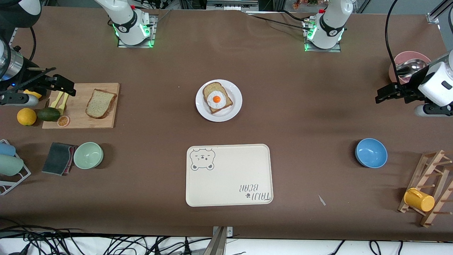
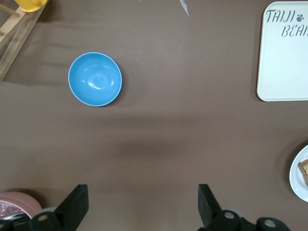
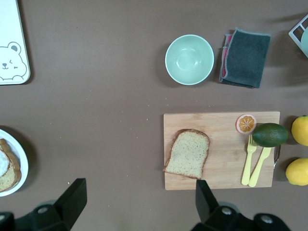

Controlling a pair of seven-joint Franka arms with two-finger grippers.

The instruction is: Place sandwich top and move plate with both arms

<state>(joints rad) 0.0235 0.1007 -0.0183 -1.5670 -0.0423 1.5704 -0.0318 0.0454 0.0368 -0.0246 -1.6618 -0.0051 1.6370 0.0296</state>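
Observation:
The sandwich top [image 1: 101, 103], a plain brown bread slice, lies on a wooden cutting board [image 1: 106, 122] toward the right arm's end of the table. It also shows in the right wrist view [image 3: 187, 154]. The white plate [image 1: 226, 113] sits mid-table and bears a bread slice with a fried egg [image 1: 216, 98]. My right gripper [image 1: 67, 86] hangs open and empty in the air by the cutting board; its own view shows it too [image 3: 138, 197]. My left gripper [image 1: 379, 95] hangs open and empty over the left arm's end of the table, as in its own view [image 2: 142, 202].
A cream bear tray [image 1: 229, 174] lies nearer the camera than the plate. A blue bowl [image 1: 371, 152], a wooden rack with a yellow mug [image 1: 419, 199] and a pink bowl [image 1: 407, 58] stand at the left arm's end. A green bowl [image 1: 88, 155], a grey cloth [image 1: 58, 158], an avocado [image 1: 49, 114] and a lemon [image 1: 26, 116] are by the board.

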